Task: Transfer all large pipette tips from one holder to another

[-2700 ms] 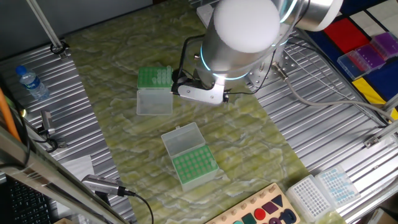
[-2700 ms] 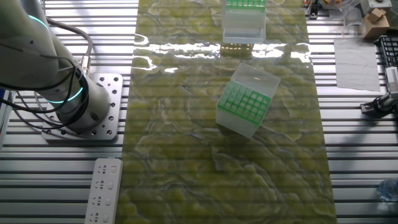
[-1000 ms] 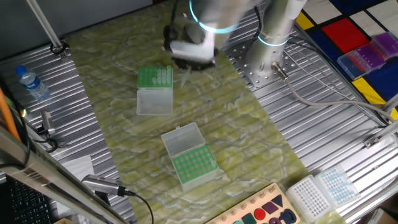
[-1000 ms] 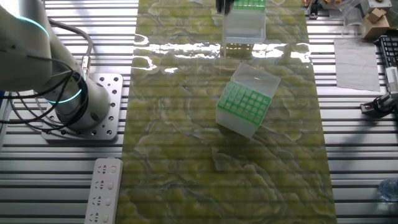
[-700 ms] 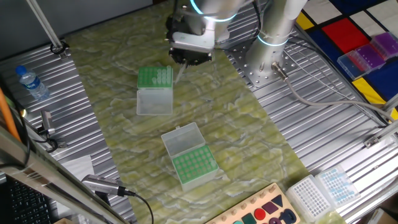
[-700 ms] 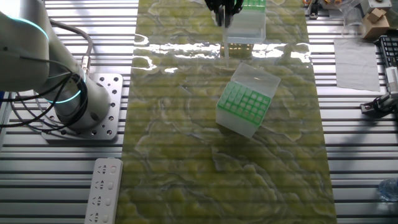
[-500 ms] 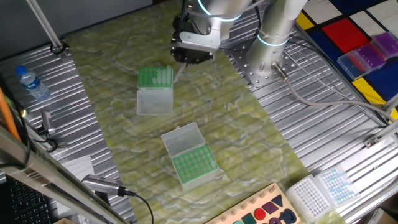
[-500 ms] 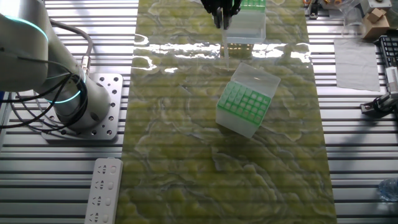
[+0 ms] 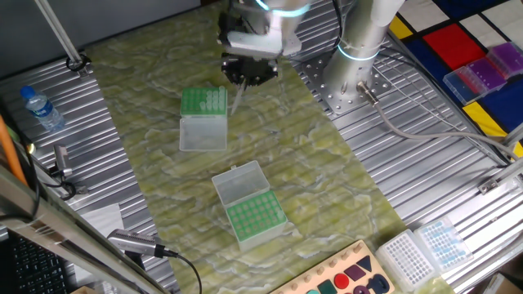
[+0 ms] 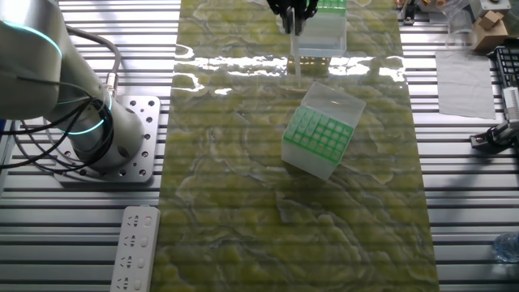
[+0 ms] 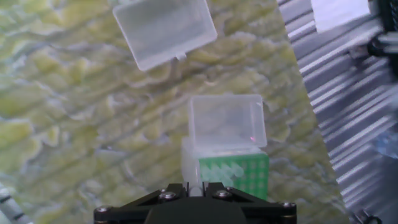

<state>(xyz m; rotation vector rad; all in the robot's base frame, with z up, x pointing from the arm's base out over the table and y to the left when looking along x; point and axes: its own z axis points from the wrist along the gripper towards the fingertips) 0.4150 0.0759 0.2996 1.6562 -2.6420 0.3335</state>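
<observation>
My gripper (image 9: 248, 75) is shut on one large pipette tip (image 9: 237, 100), a pale slender cone hanging point down from the jaws. It hangs just right of the far holder (image 9: 203, 101), whose green rack carries several whitish tips and whose clear lid (image 9: 202, 135) lies open. The other fixed view shows the gripper (image 10: 292, 15) at the top edge with the tip (image 10: 296, 58) below it. The near holder (image 9: 256, 219) has a green rack with its lid (image 9: 239, 183) open. In the hand view the gripper (image 11: 194, 186) pinches the tip (image 11: 193, 176) beside the far holder's rack (image 11: 239, 174).
The robot base (image 10: 105, 134) stands on a metal plate left of the green mat (image 10: 243, 227). A water bottle (image 9: 41, 109) lies at the left. More tip racks (image 9: 425, 249) and a coloured board (image 9: 347, 278) sit at the front right. A power strip (image 10: 136, 247) lies below the base.
The arm has moved sideways from over the far holder. It now holds a tip above the mat beside that holder. In the last half second it has only shifted slightly.
</observation>
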